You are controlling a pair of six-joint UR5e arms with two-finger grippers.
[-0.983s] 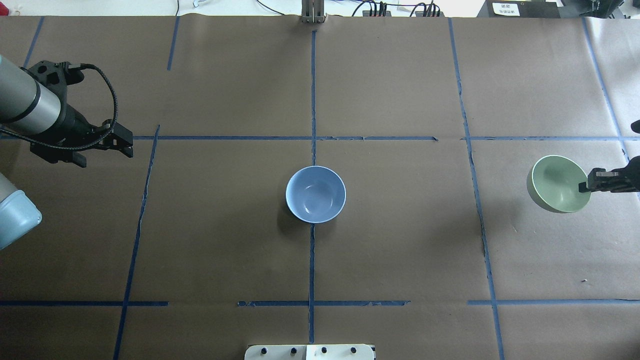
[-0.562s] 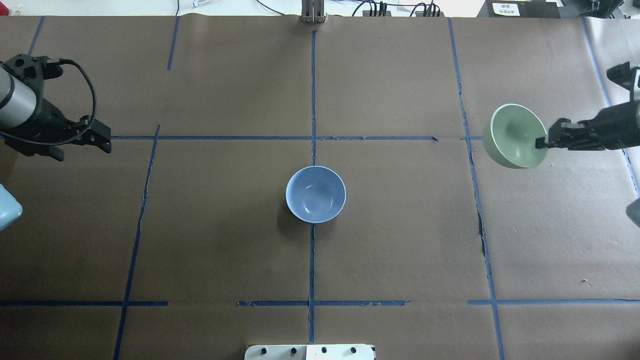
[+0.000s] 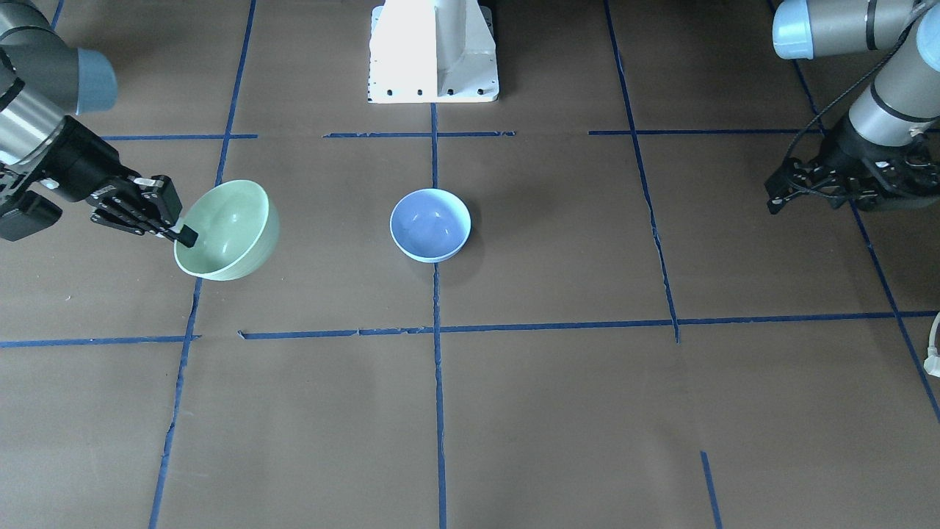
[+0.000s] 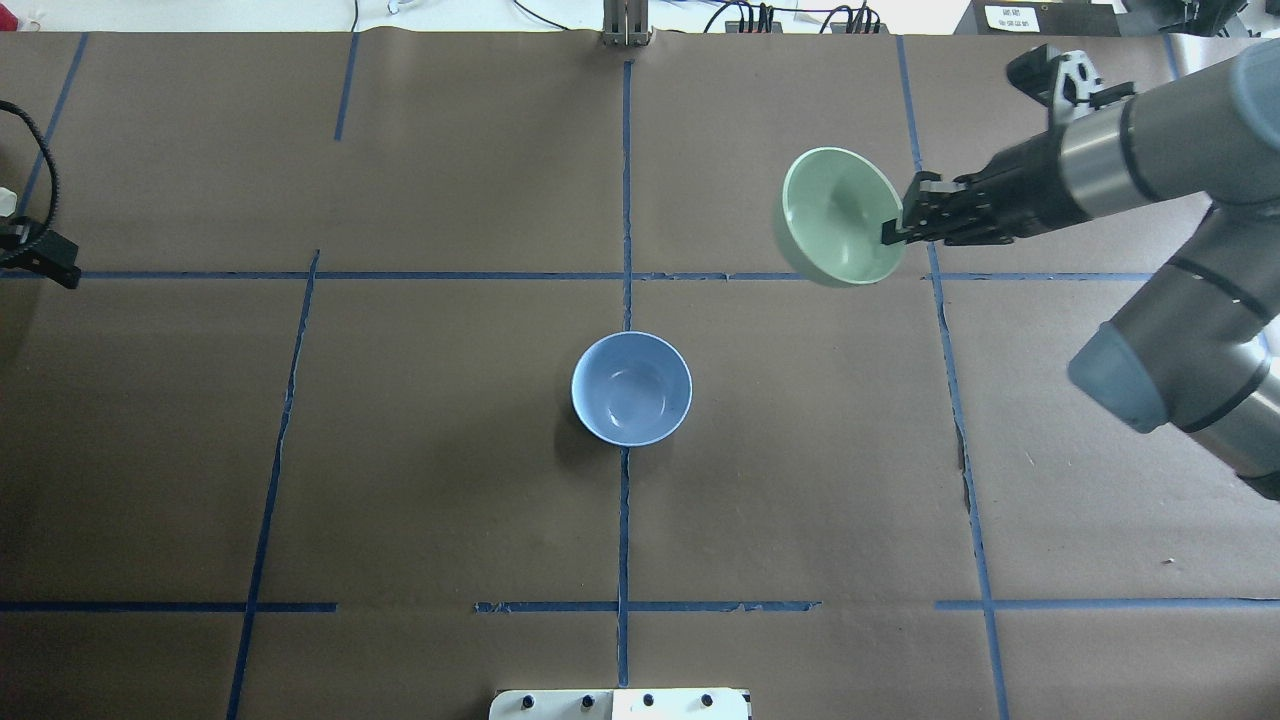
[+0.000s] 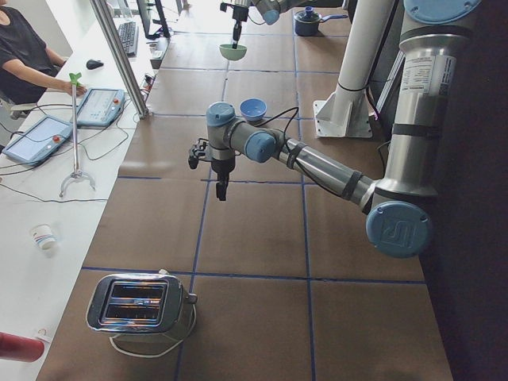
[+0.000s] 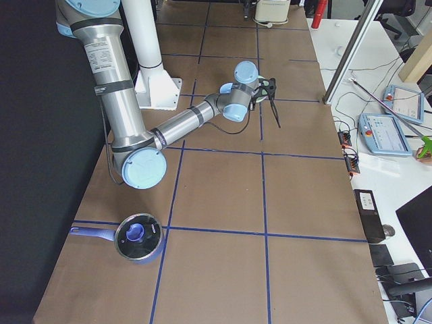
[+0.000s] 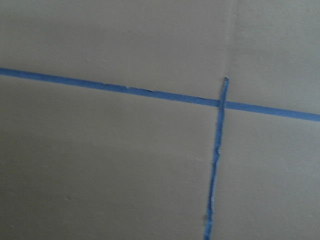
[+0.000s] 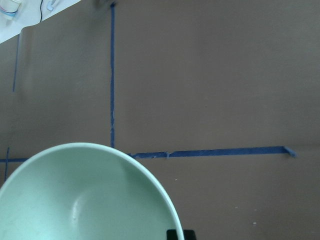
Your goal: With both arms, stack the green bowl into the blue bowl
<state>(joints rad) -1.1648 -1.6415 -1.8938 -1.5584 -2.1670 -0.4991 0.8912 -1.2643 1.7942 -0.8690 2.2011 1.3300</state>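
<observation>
The green bowl (image 4: 835, 215) hangs tilted in the air, to the right of and beyond the blue bowl, its opening turned partly toward the right. My right gripper (image 4: 890, 233) is shut on its right rim. The pair also shows in the front view, bowl (image 3: 231, 224) and gripper (image 3: 183, 235), and the bowl fills the lower left of the right wrist view (image 8: 85, 200). The blue bowl (image 4: 631, 388) stands upright and empty at the table's middle (image 3: 429, 224). My left gripper (image 3: 771, 204) is empty at the table's left edge (image 4: 68, 273), its fingers wide apart.
Blue tape lines cross the brown paper table cover (image 4: 400, 480). The white pedestal base (image 3: 433, 51) stands at the robot's side. A toaster (image 5: 139, 302) sits at the left end and a lidded pot (image 6: 138, 236) at the right end. An operator (image 5: 24, 48) sits beyond the table.
My right arm has carried the green bowl from the right edge leftward and away from the robot. My left arm has drawn back to the left edge. The blue bowl has not moved.
</observation>
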